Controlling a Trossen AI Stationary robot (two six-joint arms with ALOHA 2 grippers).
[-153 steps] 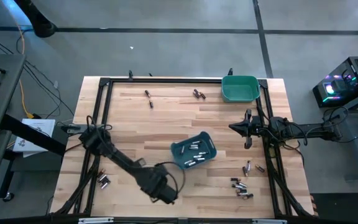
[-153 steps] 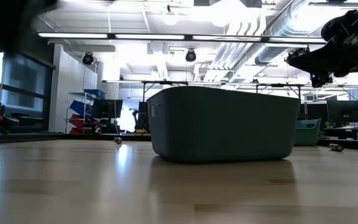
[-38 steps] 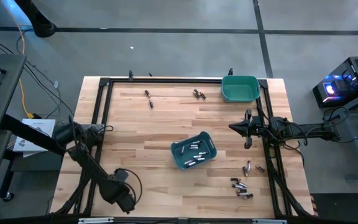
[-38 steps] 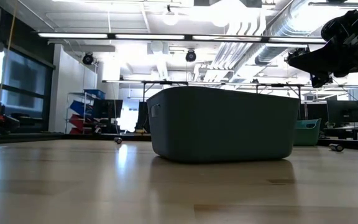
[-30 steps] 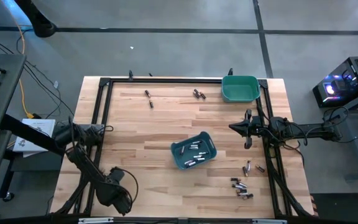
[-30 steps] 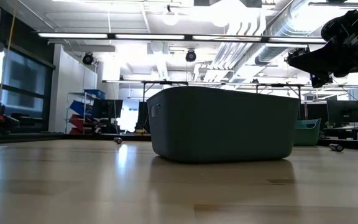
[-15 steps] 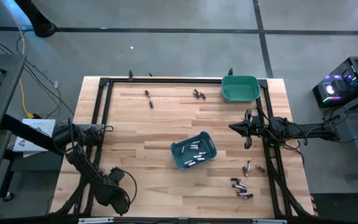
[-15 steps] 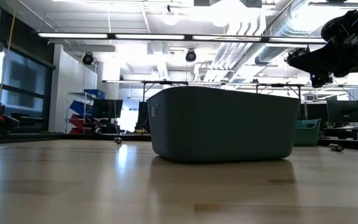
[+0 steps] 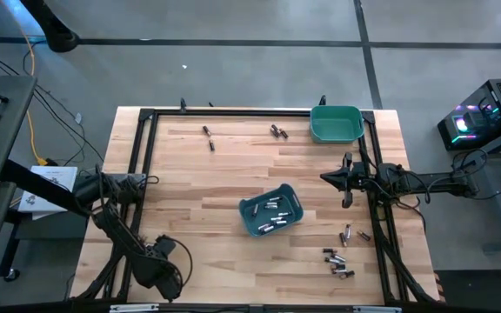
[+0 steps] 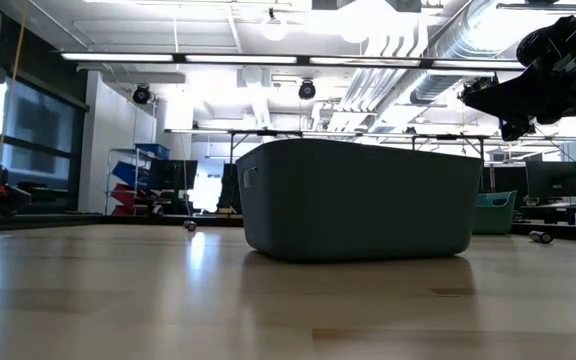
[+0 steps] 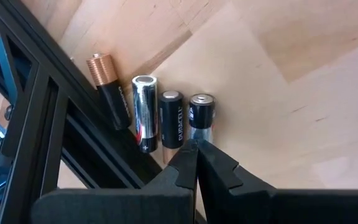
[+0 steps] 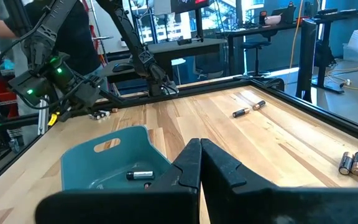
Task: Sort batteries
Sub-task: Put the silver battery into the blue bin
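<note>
High view: left gripper (image 9: 165, 280) low at the front-left corner of the worktop (image 9: 224, 169), fingers clenched on nothing; right gripper (image 9: 336, 180) parked by the right edge, fingers likewise pressed together and empty.
High view, bins: dark teal bin (image 9: 271, 209) near the worktop's middle with several batteries inside; green bin (image 9: 335, 123) at the back-right corner, contents not discernible.
High view, loose cells: cluster of batteries (image 9: 338, 263) near the front-right corner, one pair and one group of three toward the back edge.
Low view: dark teal bin (image 10: 356, 198) dead centre, right arm raised beyond it.
Left wrist view: four batteries (image 11: 146, 112) side by side against the black frame rail (image 11: 33, 115), just ahead of the closed fingertips (image 11: 194, 163), none grasped.
Right wrist view: dark teal bin (image 12: 107, 163) ahead, one silver cell (image 12: 140, 175) visible inside.
Progress: partly done, judging by the filled bin; corner four, front-right cluster and back groups still to sort.
</note>
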